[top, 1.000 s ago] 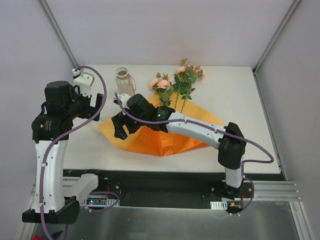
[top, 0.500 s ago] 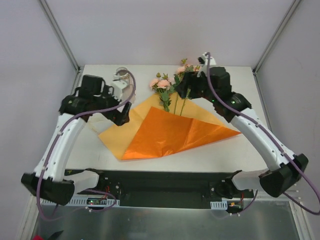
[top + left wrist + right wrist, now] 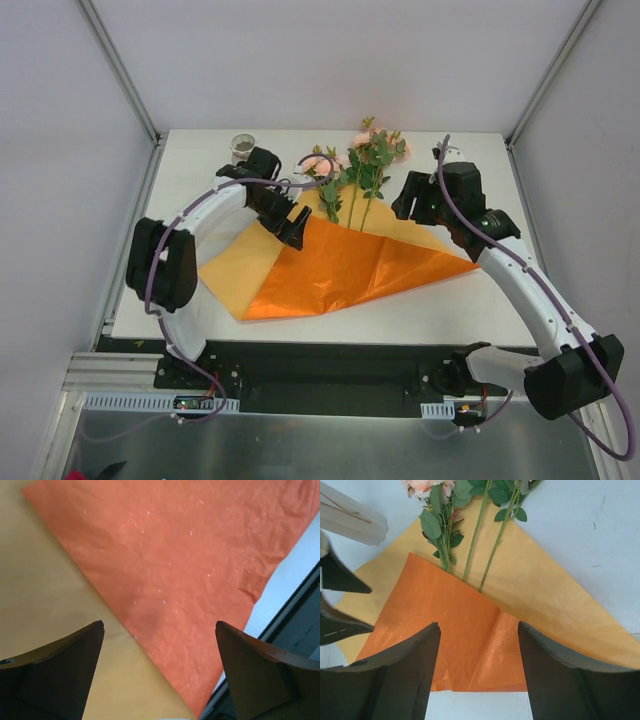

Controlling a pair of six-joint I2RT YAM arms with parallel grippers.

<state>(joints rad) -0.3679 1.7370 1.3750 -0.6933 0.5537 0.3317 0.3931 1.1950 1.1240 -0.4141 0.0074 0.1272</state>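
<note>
A sheet of wrapping paper lies on the white table, its glossy orange side (image 3: 345, 265) folded over its matte tan side (image 3: 232, 268). Pink flowers with green leaves (image 3: 358, 165) stick out past the sheet's far edge, and the fold covers their stems. My left gripper (image 3: 296, 224) hovers open over the fold's upper left edge. In the left wrist view the left gripper (image 3: 159, 626) is empty, above the line where orange (image 3: 190, 570) meets tan. My right gripper (image 3: 408, 205) hangs open and empty over the sheet's right part. The right gripper (image 3: 479, 626) looks down on the orange flap (image 3: 455, 630) and flower stems (image 3: 475, 535).
A small glass jar (image 3: 242, 148) stands at the back left of the table. The table's front edge with its black rail (image 3: 330, 355) runs just below the paper. Grey walls and slanted frame posts (image 3: 120, 70) close in the sides.
The left arm has swung in from the left and stretched over the fold's upper edge. The right gripper has drawn back to the right, away from the flowers. The paper lies as it did half a second ago.
</note>
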